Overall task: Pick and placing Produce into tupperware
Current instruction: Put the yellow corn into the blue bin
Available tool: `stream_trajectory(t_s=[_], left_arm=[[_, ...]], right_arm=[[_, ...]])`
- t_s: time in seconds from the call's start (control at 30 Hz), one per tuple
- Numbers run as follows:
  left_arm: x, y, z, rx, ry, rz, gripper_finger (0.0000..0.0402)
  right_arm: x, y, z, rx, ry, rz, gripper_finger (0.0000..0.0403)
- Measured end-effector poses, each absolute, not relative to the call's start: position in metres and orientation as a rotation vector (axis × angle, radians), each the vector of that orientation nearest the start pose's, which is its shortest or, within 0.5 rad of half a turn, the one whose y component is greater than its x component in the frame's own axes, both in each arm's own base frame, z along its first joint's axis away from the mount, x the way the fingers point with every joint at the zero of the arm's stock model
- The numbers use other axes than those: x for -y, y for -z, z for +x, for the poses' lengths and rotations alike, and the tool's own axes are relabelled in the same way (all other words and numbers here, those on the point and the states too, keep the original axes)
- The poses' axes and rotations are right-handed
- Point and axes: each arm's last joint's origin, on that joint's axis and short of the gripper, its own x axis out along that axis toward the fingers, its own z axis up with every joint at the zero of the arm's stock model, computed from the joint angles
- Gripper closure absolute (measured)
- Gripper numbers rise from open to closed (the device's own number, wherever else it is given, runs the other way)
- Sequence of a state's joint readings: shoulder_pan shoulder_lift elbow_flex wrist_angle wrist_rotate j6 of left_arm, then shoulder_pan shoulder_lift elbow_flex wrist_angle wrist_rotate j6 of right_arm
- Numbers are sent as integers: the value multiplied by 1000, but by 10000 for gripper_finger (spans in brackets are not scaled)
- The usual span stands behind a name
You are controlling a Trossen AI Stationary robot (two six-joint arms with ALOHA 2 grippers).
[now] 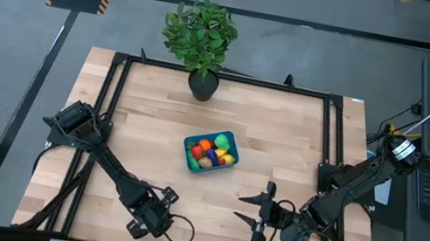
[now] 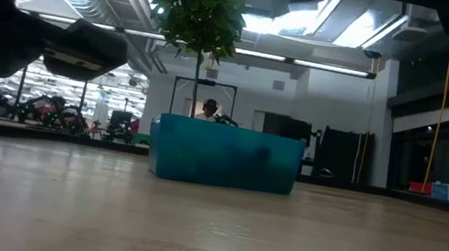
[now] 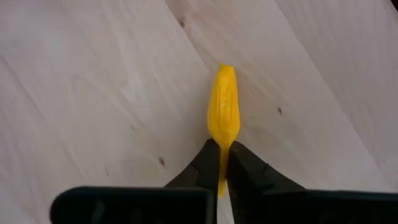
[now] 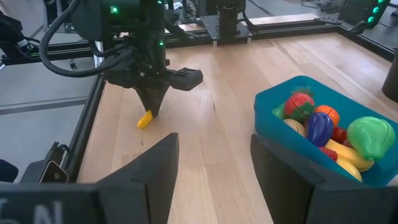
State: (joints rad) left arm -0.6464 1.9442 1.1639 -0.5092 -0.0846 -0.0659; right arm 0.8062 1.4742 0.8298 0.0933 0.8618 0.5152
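Left claw is clamped on the tail of a yellow vegetable, whose length runs straight out from the fingertips. Blue container lies well apart toward table centre. Right claw waits, fingers apart.

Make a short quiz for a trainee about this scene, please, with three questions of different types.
1. True or false: the left gripper has its jaws shut on a yellow toy vegetable.
2. Where is the teal tupperware? A) middle of the table B) beside the left arm's base C) on the floor
3. Fill in: the right gripper holds ____.

Key: 1 true; 2 A; 3 nothing, its jaws stand open and empty.
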Motion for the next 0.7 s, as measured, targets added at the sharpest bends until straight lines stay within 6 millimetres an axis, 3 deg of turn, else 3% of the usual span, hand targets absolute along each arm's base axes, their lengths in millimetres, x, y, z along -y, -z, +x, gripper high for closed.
stream_trajectory(t_s=[0.17,0.4,0.57,0.7], left_arm=[[213,-128,290,-1230,400,357,378],[211,-141,289,-1193,398,331,392],[205,-174,289,-1049,345,353,393],[189,-189,281,-1011,326,333,395]], right_arm=[[-201,-222,224,-342,146,101,201],[-201,-222,224,-342,145,101,201],[-201,-222,224,-342,145,102,201],[-202,-222,224,-342,144,104,201]])
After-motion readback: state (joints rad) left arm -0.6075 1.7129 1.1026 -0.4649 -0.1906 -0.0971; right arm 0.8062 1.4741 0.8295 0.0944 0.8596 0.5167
